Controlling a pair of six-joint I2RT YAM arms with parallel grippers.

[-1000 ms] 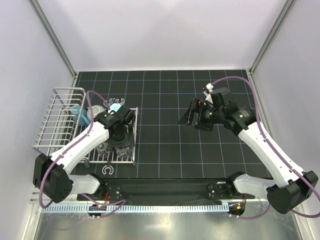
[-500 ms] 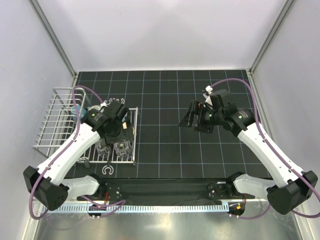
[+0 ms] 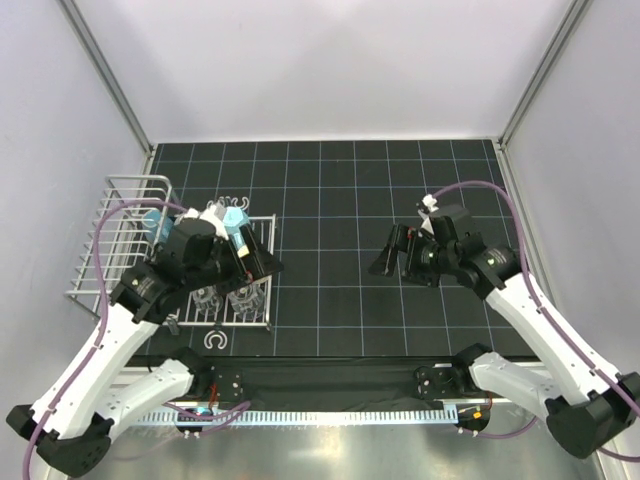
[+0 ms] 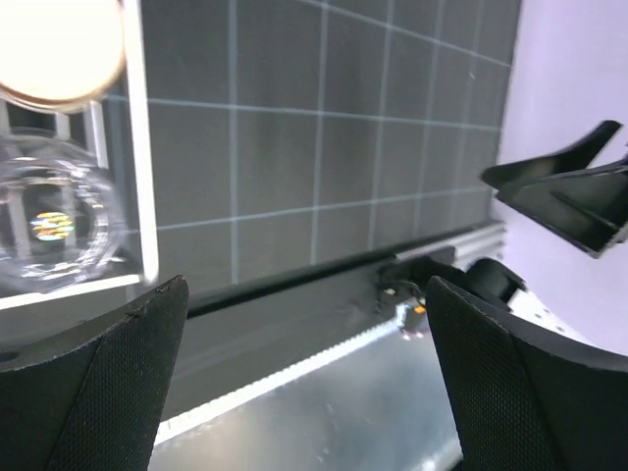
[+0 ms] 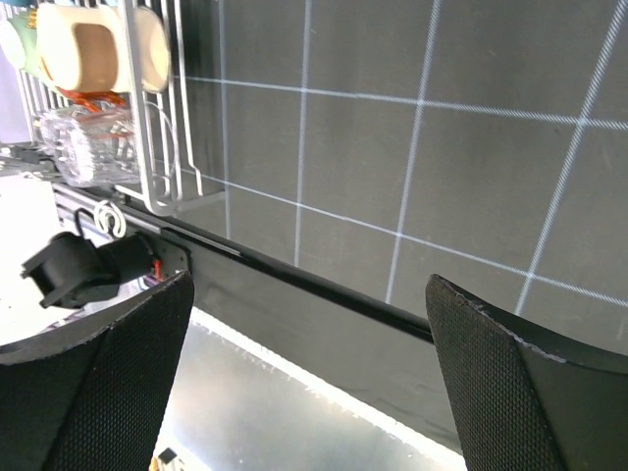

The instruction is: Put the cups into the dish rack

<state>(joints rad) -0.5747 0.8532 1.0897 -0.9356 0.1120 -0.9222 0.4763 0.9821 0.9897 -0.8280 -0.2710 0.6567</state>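
Note:
The dish rack (image 3: pixel 118 245) stands at the table's left, its flat slatted part (image 3: pixel 262 318) to the right of the raised basket. A blue cup (image 3: pixel 152 223) and a mint cup (image 3: pixel 237 222) sit at its far side, and two clear cups (image 3: pixel 243 298) on the slats. My left gripper (image 3: pixel 258 258) hovers over the rack's right edge, open and empty. In the left wrist view (image 4: pixel 306 289) a clear cup (image 4: pixel 54 221) and a cream-lined cup (image 4: pixel 59 44) lie beyond the rack wire (image 4: pixel 143 147). My right gripper (image 3: pixel 386 254) hangs open and empty over mid-table (image 5: pixel 309 285).
A small white C-shaped hook (image 3: pixel 212 340) lies just in front of the rack. A black mounting strip and a toothed aluminium rail (image 3: pixel 330 415) run along the near edge. Grey walls close in the left, back and right sides.
My left arm has risen while its gripper opened wide and swung right over the rack's edge. The right gripper dropped back slightly and opened a little more.

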